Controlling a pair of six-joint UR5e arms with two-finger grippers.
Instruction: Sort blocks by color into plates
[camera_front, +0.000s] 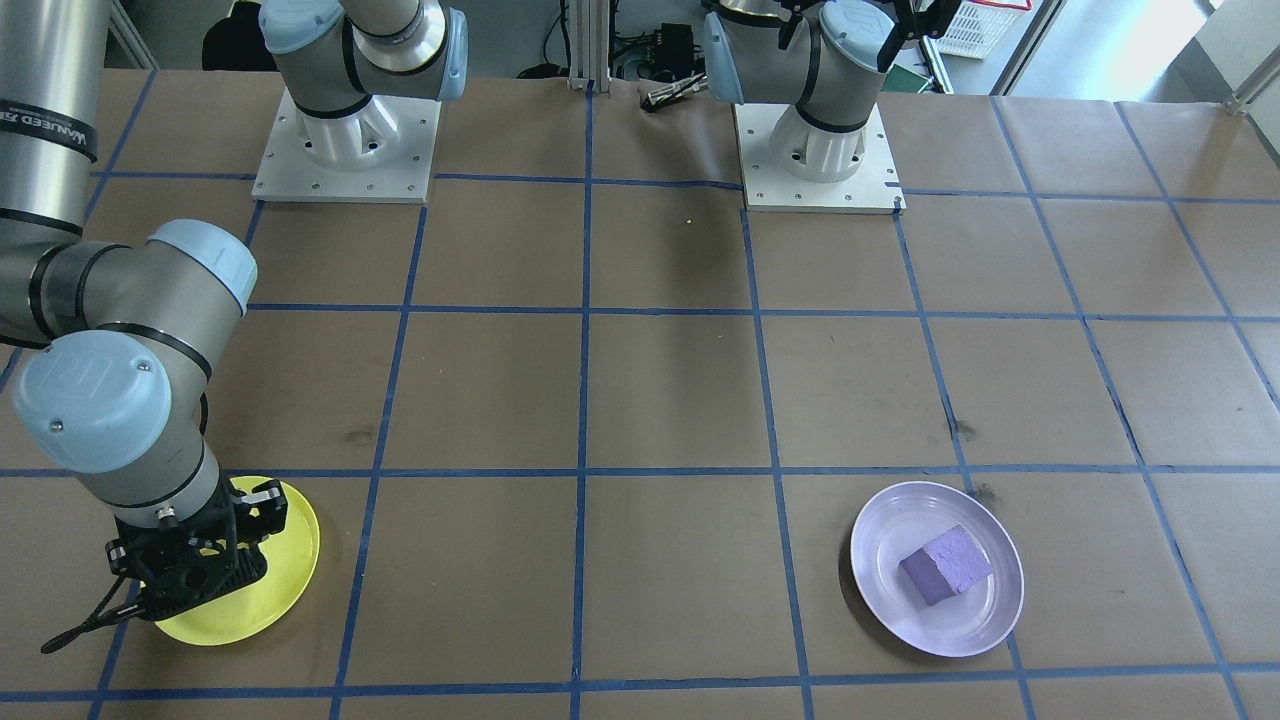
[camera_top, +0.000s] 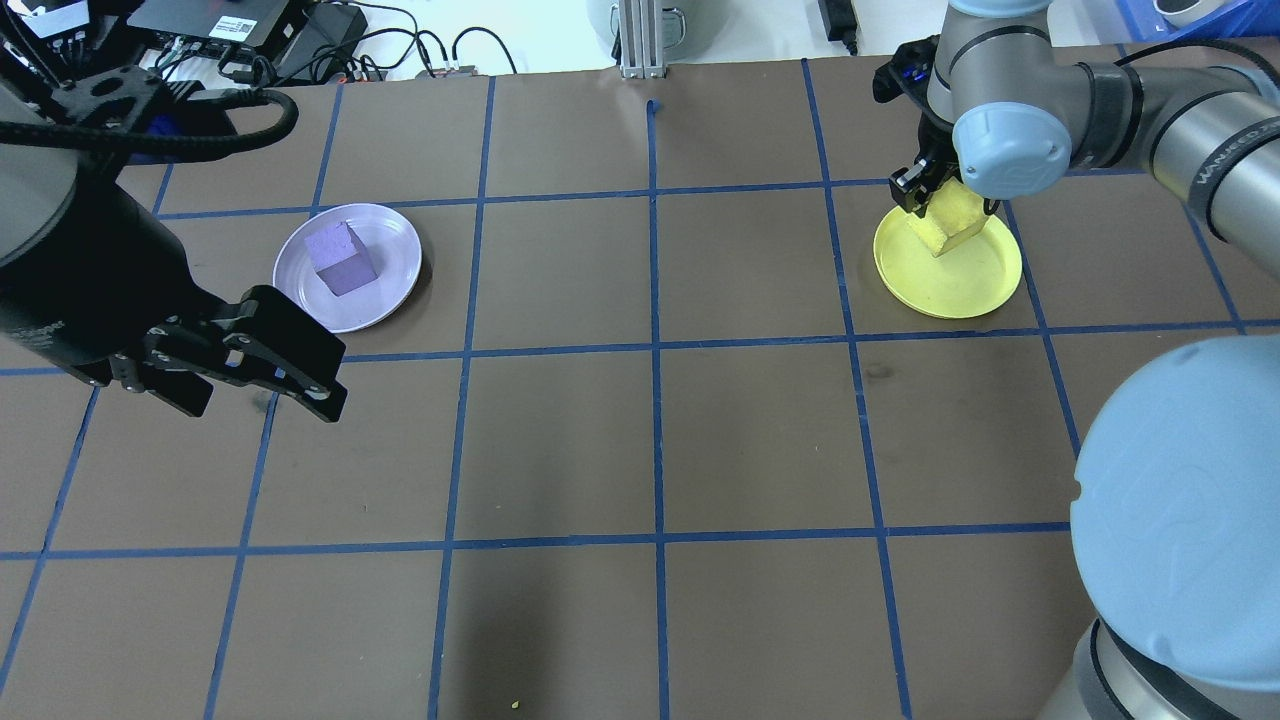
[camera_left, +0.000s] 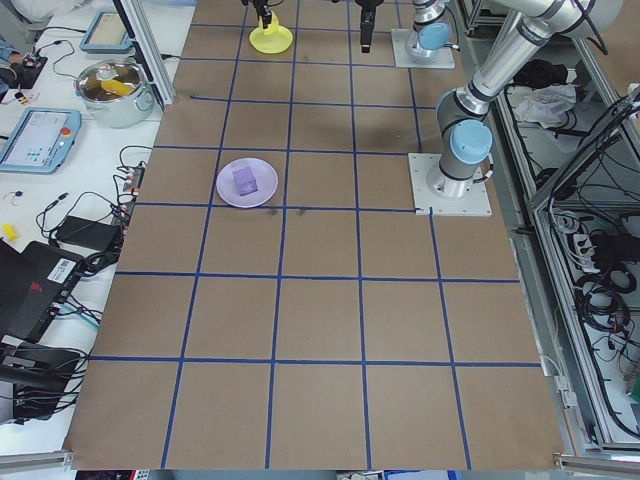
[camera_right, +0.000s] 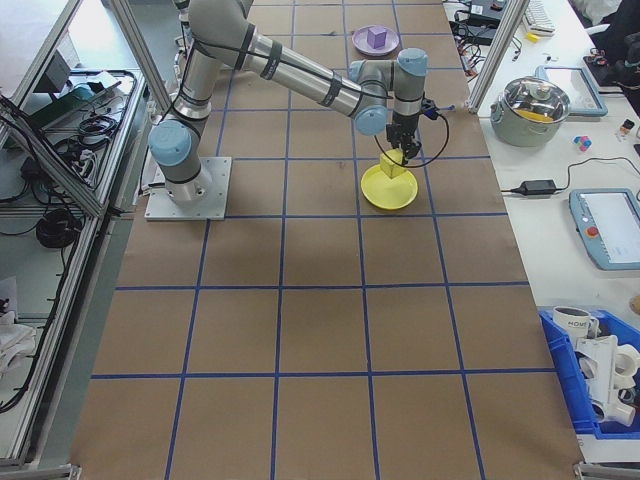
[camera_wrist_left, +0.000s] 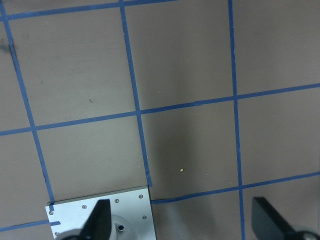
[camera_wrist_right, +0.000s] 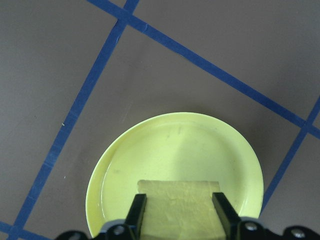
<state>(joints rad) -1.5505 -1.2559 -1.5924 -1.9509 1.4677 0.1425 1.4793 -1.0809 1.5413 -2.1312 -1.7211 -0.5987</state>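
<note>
Yellow foam is showing between the two fingers of the right gripper (camera_wrist_right: 177, 210), which is clamping the yellow block (camera_top: 948, 222) by opposite faces and holding it over the yellow plate (camera_top: 950, 290). The block is not touching the plate surface; the overhead view suggests it is hanging slightly tilted, above the plate's far side. Gripping it from above is likely keeping the fingers clear of the plate rim for a straight release. The matching colour of block and plate indicates that this placement is the final step of the sort.

The left gripper (camera_top: 245, 362) is hovering high above the table (camera_top: 650, 450) with its fingers spread apart and holding nothing, parked near the robot's side so that it is staying out of the working area.

The lavender plate (camera_front: 880, 560) is sitting well apart from the yellow one, and the purple block (camera_front: 945, 565) is resting inside it, roughly centred, with no gripper near it
</note>
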